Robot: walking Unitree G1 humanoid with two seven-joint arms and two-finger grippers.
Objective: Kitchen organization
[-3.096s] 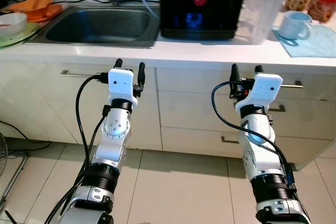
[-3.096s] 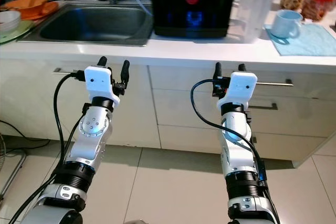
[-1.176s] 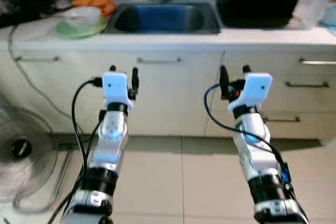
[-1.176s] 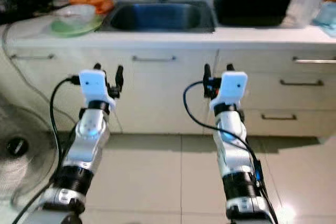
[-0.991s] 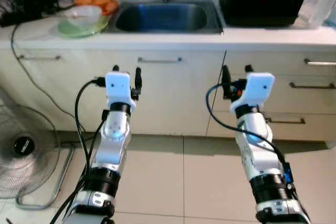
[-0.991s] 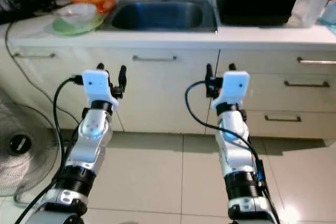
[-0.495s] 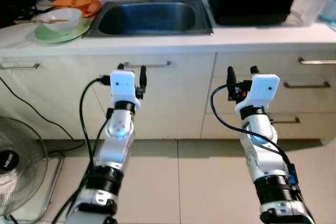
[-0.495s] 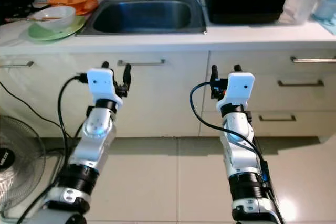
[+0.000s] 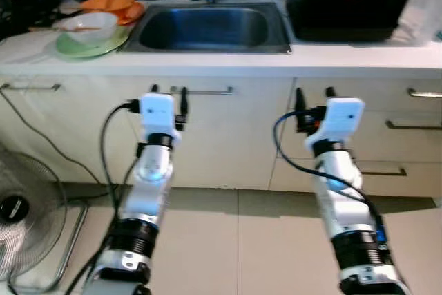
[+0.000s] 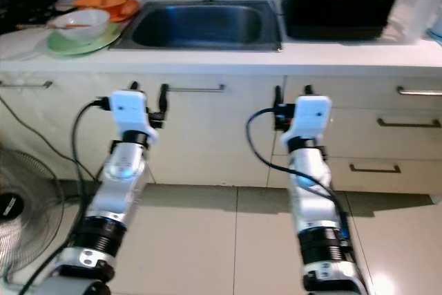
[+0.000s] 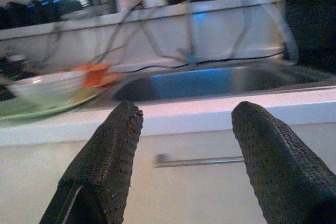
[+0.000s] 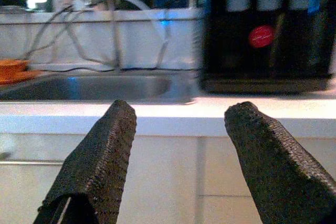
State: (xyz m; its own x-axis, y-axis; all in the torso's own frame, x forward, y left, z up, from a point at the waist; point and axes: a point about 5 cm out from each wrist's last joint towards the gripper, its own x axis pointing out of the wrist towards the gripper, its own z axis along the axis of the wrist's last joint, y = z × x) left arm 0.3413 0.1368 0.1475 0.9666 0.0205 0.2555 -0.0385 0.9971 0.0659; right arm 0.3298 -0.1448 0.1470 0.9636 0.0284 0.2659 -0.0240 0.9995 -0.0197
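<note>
With both the left gripper (image 9: 168, 90) and right gripper (image 9: 312, 92) released, the approach to the counter (image 9: 221, 65) needed squaring before reaching.

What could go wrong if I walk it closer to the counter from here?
1. Both arms are raised with jaws open; the left gripper sits only a little above the counter top and could snag it.
2. The fan and its floor cable lie on the robot's left, a trip hazard.
3. The bowl could be knocked.
</note>
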